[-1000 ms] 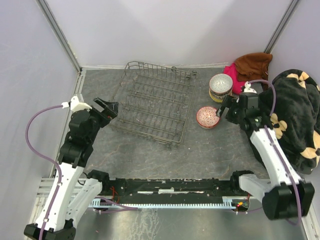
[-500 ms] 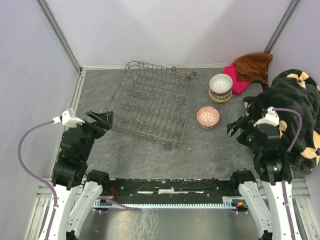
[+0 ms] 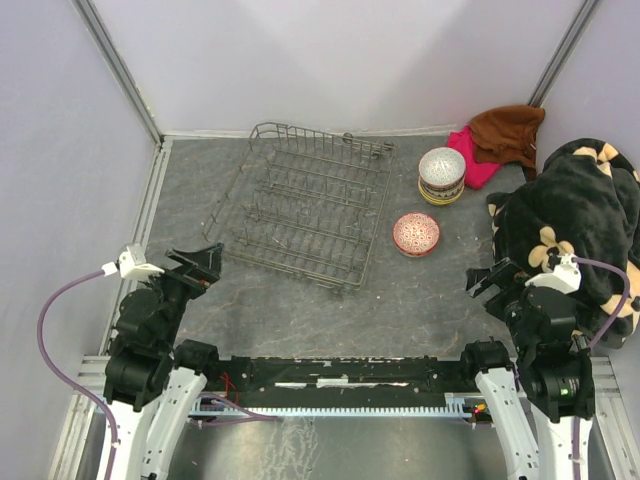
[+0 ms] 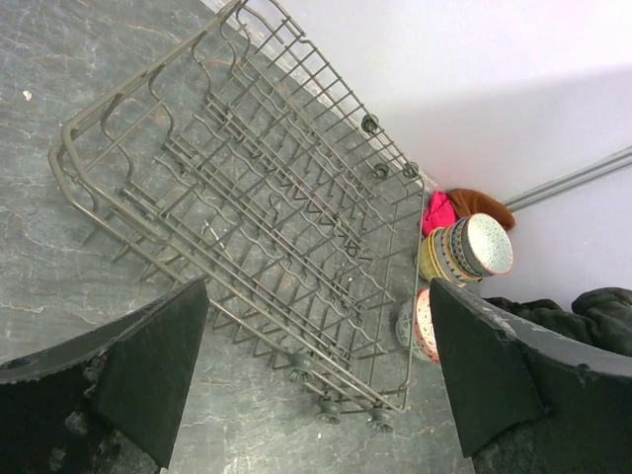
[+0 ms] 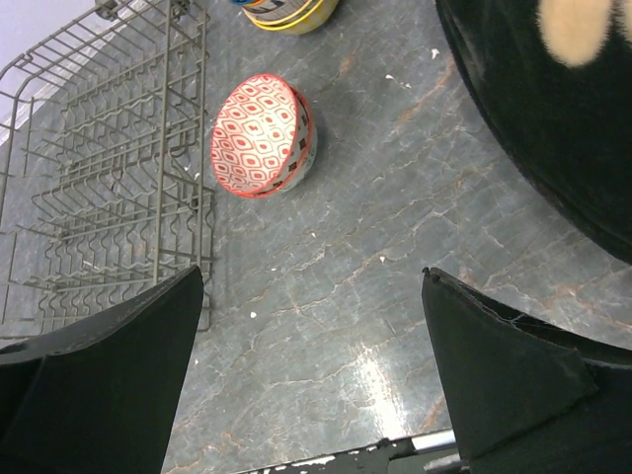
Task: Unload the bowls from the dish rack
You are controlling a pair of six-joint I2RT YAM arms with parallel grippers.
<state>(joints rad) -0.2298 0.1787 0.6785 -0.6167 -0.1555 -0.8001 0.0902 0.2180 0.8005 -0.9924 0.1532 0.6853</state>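
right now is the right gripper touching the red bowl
Apart. The top view shows a stretch of table between the open right gripper and the red patterned bowl.

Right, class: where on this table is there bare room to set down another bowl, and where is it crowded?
Widest free patch: the table between the dish rack and the near edge. Also free: the strip left of the rack, and the gap between the red bowl and the black blanket. Crowded: the far right corner, with the bowl stack, cloths and blanket.
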